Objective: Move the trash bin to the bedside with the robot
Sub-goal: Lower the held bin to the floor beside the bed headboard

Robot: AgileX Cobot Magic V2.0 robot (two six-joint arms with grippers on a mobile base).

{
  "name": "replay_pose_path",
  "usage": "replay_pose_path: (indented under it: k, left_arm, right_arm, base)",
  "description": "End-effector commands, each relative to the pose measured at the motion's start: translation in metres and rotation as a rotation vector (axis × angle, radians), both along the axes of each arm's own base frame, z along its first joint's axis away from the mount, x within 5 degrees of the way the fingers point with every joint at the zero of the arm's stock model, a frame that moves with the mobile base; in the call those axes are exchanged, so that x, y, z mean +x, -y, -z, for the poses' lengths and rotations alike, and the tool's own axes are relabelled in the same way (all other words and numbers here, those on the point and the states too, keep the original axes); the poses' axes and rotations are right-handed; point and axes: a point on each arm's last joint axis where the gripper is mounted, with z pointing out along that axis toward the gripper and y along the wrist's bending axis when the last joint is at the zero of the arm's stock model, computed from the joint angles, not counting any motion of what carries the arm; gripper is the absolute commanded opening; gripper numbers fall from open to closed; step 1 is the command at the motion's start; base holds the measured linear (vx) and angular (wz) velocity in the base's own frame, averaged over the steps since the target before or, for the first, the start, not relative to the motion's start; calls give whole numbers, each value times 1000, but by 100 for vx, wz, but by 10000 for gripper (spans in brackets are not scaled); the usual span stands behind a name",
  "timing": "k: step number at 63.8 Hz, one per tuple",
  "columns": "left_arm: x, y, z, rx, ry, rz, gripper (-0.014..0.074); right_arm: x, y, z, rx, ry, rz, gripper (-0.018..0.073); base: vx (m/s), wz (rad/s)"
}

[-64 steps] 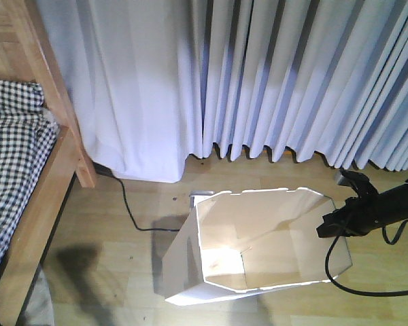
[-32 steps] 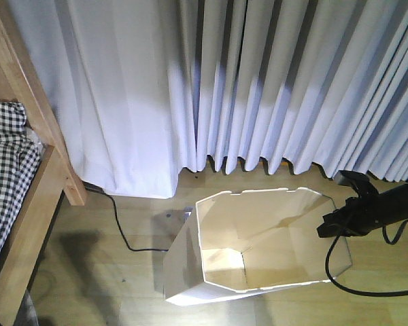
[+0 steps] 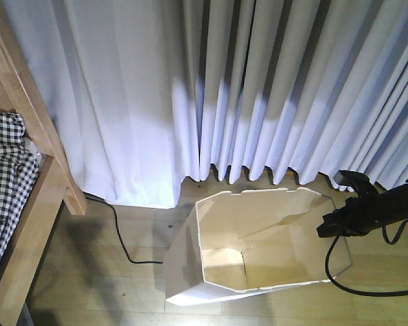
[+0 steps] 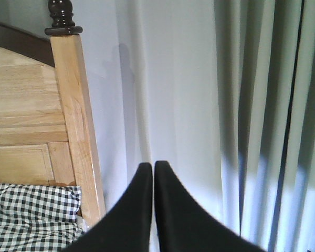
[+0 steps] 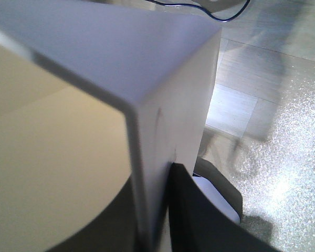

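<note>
The white trash bin point(image 3: 181, 261) stands tilted on the wood floor in the front view, its cream inside point(image 3: 279, 234) facing up. My right gripper point(image 3: 330, 227), on a slim black arm with trailing cables, is shut on the bin's right rim. In the right wrist view the thin bin wall point(image 5: 168, 100) runs between the right gripper point(image 5: 158, 215), one dark finger on each side. The bedside is at the left: wooden frame point(image 3: 37, 217) with checked bedding point(image 3: 3, 170). In the left wrist view my left gripper point(image 4: 153, 169) is shut on nothing, facing the curtain.
Long white curtains point(image 3: 258, 88) hang just behind the bin and reach the floor. A black cable point(image 3: 119, 234) lies on the floor between bed and bin. Another black cable loop point(image 3: 357, 291) hangs from the right arm beside the bin.
The bed, the curtain hem and the floor cable have slid left in the front view. The bin and the right gripper hold the same place in the frame.
</note>
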Motion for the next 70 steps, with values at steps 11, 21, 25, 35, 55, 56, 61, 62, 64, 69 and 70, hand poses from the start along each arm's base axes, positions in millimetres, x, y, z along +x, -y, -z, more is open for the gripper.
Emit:
replay_pose_path:
  k: [11, 21, 25, 35, 55, 56, 61, 62, 64, 69, 70]
  left_arm:
    - [0, 1, -3, -23, 70, 9, -6]
    - [0, 1, -3, -23, 70, 9, -6]
    - [0, 1, -3, -23, 70, 9, -6]
    - [0, 1, -3, -23, 70, 9, -6]
    - [0, 1, -3, -23, 70, 9, -6]
    - [0, 1, -3, -23, 70, 9, -6]
    - [0, 1, -3, -23, 70, 9, -6]
    - [0, 1, -3, -23, 70, 9, -6]
    - [0, 1, -3, -23, 70, 9, -6]
    - [0, 1, -3, -23, 70, 9, -6]
    - [0, 1, -3, -23, 70, 9, -6]
  right_arm:
    - [9, -12, -38, 220, 47, 1, -3]
    - [9, -12, -38, 220, 47, 1, -3]
    - [9, -12, -39, 220, 47, 2, -3]
    - [9, -12, -38, 218, 48, 3, -3]
    - [16, 5, -26, 4, 30, 159, -3]
    - [17, 6, -25, -10, 32, 161, -3]
    - [17, 11, -19, -78, 40, 178, -3]
    - [18, 12, -18, -89, 41, 182, -3]
    - [17, 13, -14, -100, 36, 188, -3]
    - [20, 12, -3, -118, 24, 189, -3]
    - [19, 12, 1, -117, 15, 182, -3]
  base:
    - [3, 1]
    - [0, 0]
    - [0, 0]
    - [0, 0]
    - [0, 0]
    - [0, 0]
    - [0, 0]
    - [0, 0]
    - [0, 0]
    - [0, 0]
    - [0, 0]
